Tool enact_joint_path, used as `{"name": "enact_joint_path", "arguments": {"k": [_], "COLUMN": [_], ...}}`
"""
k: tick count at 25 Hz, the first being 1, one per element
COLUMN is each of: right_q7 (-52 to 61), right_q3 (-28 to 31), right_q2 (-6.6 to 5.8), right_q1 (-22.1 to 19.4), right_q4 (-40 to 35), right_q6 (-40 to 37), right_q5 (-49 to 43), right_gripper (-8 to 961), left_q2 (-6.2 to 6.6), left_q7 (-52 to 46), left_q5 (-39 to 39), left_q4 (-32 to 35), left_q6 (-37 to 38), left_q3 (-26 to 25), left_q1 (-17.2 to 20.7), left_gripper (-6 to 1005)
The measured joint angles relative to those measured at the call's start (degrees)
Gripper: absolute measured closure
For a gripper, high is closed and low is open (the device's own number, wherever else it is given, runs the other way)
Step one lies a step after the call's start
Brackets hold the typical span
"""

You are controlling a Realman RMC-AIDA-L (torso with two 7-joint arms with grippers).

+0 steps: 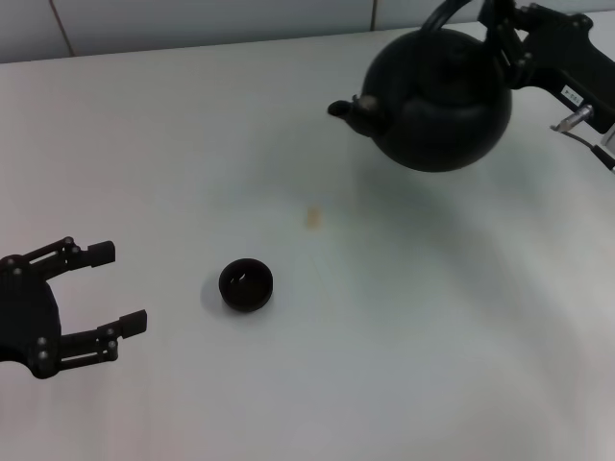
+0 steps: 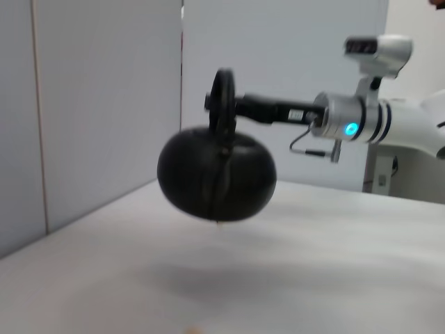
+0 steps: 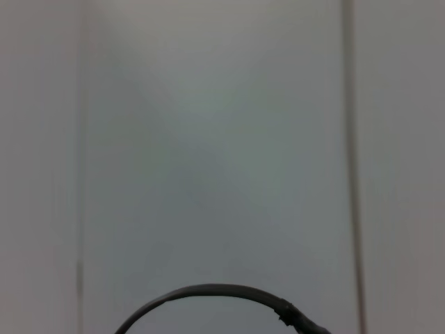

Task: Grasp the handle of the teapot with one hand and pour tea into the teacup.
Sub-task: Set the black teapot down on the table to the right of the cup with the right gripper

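Note:
The round black teapot (image 1: pixel 440 101) hangs in the air at the far right of the table, spout pointing left. My right gripper (image 1: pixel 500 29) is shut on its arched handle (image 1: pixel 444 13) at the top. In the left wrist view the teapot (image 2: pixel 217 174) is clearly lifted off the table, with its handle (image 2: pixel 224 101) held by the right gripper (image 2: pixel 233 104). The handle's arc (image 3: pixel 208 296) shows in the right wrist view. The small black teacup (image 1: pixel 246 284) stands on the table near the front left, well apart from the pot. My left gripper (image 1: pixel 113 288) is open and empty, left of the cup.
The white table (image 1: pixel 384 336) ends at a tiled wall (image 1: pixel 192 19) behind. A small tan speck (image 1: pixel 313 218) lies on the table between cup and pot. A cable (image 1: pixel 577 130) hangs from the right wrist.

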Motion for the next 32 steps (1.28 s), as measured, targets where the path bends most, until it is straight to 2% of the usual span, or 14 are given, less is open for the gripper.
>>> {"name": "enact_joint_path", "arguments": {"k": [8, 18, 23, 32], "right_q7": [8.60, 8.26, 8.16, 5.75], "right_q3": [-0.08, -0.70, -0.83, -0.90], "right_q2": [-0.50, -0.23, -0.18, -0.06], "right_q1": [-1.63, -2.10, -1.57, -0.65], "right_q4": [-0.07, 0.39, 0.20, 0.22], "right_q6": [4.90, 8.25, 10.98, 11.37], "right_q5": [-0.81, -1.14, -4.52, -5.46], "right_gripper": [846, 837, 832, 824], "left_q2": [-0.03, -0.08, -0.08, -0.17], "left_q7": [0.21, 0.23, 0.23, 0.23], "left_q5": [-0.48, -0.89, -0.94, -1.05], "left_q4": [-0.09, -0.80, -0.80, -1.62], "left_q6": [0.17, 0.26, 0.26, -0.03], "left_q3": [0.20, 0.47, 0.49, 0.50], "left_q1": [-0.22, -0.54, -0.55, -0.97], "left_gripper": [152, 152, 152, 152]}}
